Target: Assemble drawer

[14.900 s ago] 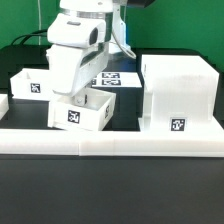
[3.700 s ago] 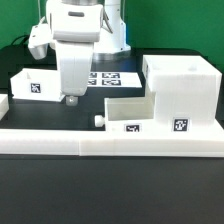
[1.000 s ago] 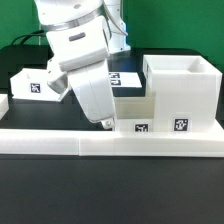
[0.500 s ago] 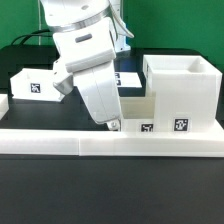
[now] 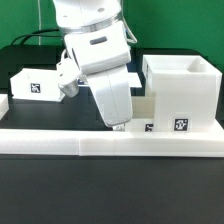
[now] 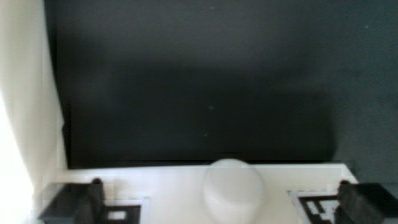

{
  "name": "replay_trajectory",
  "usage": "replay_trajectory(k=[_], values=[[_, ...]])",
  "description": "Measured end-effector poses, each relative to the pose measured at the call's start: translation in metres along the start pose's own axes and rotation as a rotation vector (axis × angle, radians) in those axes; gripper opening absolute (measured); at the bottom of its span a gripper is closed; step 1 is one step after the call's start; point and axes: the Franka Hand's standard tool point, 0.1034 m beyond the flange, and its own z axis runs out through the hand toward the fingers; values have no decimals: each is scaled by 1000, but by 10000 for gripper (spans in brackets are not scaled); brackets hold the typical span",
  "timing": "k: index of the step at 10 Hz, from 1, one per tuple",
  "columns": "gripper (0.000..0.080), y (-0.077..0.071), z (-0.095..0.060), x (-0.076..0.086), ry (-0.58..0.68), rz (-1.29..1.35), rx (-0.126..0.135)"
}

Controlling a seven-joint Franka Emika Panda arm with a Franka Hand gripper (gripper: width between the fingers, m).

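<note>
white tray [image 5: 142, 112] has slid further into the housing [image 5: 182, 92]; fingers [image 6: 80, 202] spread.

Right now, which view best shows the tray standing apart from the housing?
The exterior view: the separate tray stands at its left, tag facing the camera, one end behind the arm. The wrist view shows nothing recognisable of it.

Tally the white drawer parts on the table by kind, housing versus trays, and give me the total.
Housing: 1
Trays: 2, namely the tray standing apart on the exterior view's left and the tray at the housing
Total: 3
</note>
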Motion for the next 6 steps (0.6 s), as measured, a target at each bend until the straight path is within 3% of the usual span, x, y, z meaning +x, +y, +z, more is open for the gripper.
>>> replay_trajectory(k=[4, 6], values=[[648, 1, 2, 2, -46, -22, -17], [648, 0, 4, 5, -57, 92, -18]])
